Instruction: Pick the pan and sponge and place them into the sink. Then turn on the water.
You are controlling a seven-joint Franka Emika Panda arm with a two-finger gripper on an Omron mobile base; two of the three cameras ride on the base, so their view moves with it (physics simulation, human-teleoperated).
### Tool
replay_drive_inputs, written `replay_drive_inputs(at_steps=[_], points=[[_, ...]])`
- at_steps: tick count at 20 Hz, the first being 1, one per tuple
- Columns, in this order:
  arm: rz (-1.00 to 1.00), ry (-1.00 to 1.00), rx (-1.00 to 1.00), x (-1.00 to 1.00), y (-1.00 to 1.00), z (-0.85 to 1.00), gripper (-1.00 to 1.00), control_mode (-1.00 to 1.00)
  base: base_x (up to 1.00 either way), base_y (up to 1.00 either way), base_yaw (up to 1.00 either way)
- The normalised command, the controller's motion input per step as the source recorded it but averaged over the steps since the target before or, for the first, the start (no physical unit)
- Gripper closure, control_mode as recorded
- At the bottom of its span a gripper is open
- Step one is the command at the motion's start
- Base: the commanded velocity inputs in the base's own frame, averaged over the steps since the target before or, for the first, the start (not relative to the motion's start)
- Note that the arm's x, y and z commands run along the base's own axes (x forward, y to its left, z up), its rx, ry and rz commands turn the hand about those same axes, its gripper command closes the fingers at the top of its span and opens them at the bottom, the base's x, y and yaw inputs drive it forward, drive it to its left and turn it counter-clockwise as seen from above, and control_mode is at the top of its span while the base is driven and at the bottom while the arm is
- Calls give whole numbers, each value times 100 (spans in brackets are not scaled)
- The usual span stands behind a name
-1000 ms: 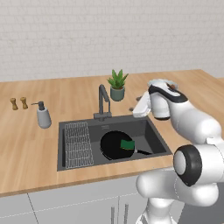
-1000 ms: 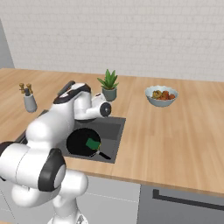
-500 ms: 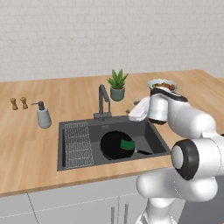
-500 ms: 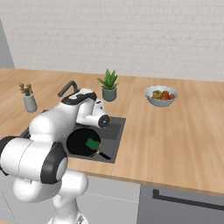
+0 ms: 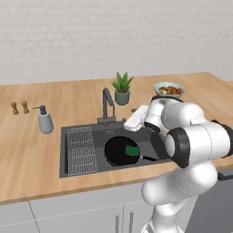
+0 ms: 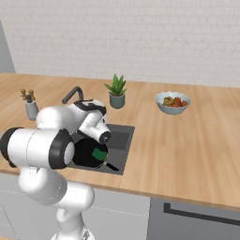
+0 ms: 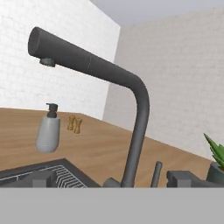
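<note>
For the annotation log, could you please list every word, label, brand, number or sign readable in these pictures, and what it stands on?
None: no readable text shows in any view.
The soap dispenser, faucet, plant pot and fruit bowl all have plain, unmarked surfaces.

Left base view: high behind the arm on its left, looking forward and down — the sink (image 5: 68,154), faucet (image 5: 107,105) and brick wall lie beyond the hand.
Right base view: high behind on the right, also forward and down; the arm covers the basin's left part.
Shared: both take in the sink (image 6: 123,140), faucet (image 6: 72,93) and potted plant (image 6: 116,92).
Hand view: low and close, level along the gripper — faucet (image 7: 109,87) straight ahead, soap dispenser (image 7: 48,130) farther off.
</note>
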Motion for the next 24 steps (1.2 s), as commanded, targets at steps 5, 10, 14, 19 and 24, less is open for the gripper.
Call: replay_drive_inputs(at_steps=[5, 10, 14, 19, 24], points=[[0, 0, 0, 48, 11, -13, -100, -100, 0, 0, 0], [0, 0, 0, 49, 0, -9, -100, -100, 0, 0, 0], [0, 0, 0, 47, 0, -18, -100, -100, 0, 0, 0], [0, 0, 0, 46, 0, -32, -100, -100, 0, 0, 0], [-3, 0, 0, 39, 0, -32, -100, -100, 0, 0, 0]])
